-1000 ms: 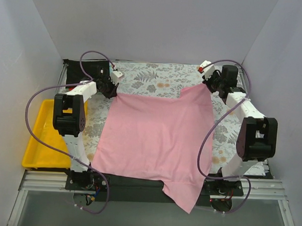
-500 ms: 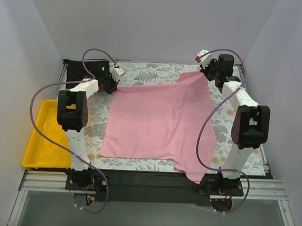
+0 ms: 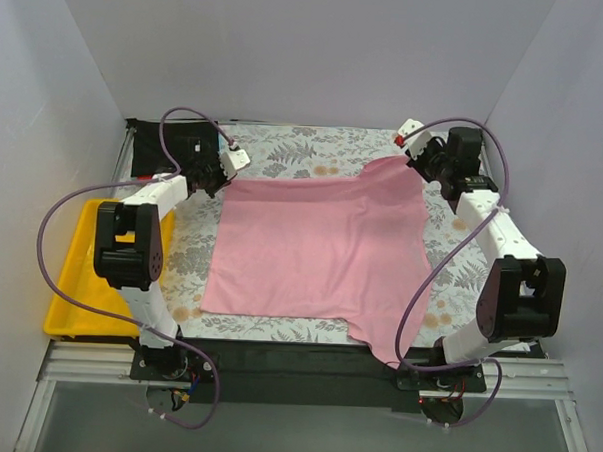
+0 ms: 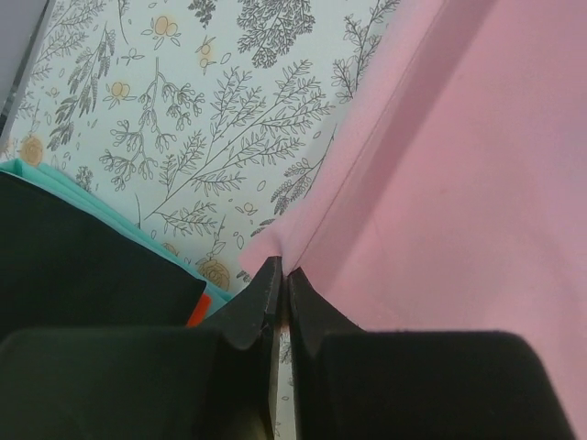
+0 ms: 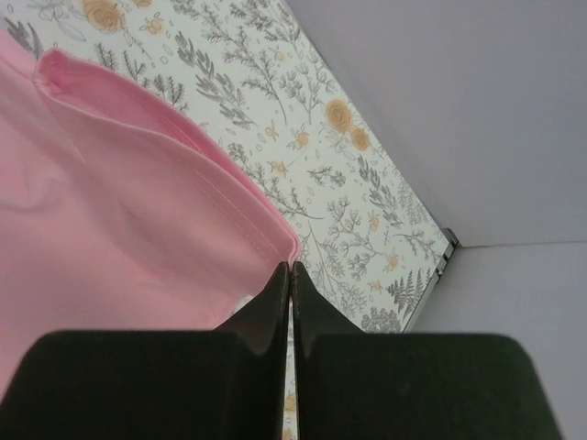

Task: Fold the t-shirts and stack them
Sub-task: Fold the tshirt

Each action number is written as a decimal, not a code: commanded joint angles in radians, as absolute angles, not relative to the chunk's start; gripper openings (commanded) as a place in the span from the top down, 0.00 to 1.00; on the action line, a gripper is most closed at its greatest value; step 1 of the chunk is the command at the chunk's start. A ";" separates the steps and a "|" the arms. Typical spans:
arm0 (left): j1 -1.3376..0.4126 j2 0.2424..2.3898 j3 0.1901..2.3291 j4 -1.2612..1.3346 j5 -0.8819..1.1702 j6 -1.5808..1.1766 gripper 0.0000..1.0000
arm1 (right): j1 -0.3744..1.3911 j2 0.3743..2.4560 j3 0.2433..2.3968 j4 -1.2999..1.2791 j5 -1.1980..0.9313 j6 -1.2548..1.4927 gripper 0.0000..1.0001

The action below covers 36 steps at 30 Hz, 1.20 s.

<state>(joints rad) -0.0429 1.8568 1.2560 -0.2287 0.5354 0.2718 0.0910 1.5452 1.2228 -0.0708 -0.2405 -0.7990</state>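
Note:
The light pink t-shirt lies partly on the floral table cloth, its far edge held up. Its near right corner reaches over the table's front edge. My left gripper is shut on the shirt's far left corner, the jaws pressed together. My right gripper is shut on the far right corner, at the stitched hem, the jaws pressed together. A black shirt lies at the back left. In the left wrist view it shows with a thin teal edge and an orange-red bit beside it.
A yellow plastic tray stands off the table's left side. White walls close in the back and both sides. The black front bar runs along the near edge between the arm bases.
Both grippers have drawn the pink shirt toward the far side and still hold its far edge up. It hung over the front edge before; now most of it lies on the cloth.

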 commanded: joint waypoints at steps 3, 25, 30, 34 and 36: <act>-0.041 1.769 1.174 -0.204 0.555 0.391 1.00 | 0.091 1.516 1.169 -0.112 -0.239 -0.859 0.99; -0.044 1.626 0.982 -0.224 0.525 0.545 1.00 | 0.092 1.367 0.956 -0.219 -0.281 -0.902 0.99; -0.052 1.621 0.960 -0.225 0.514 0.546 1.00 | 0.097 1.368 0.902 -0.224 -0.278 -0.907 0.99; -0.075 1.609 0.933 -0.229 0.476 0.572 1.00 | 0.098 1.390 0.893 -0.229 -0.267 -0.913 0.99; -0.086 1.602 0.930 -0.230 0.465 0.565 1.00 | 0.098 1.393 0.893 -0.232 -0.265 -0.914 0.99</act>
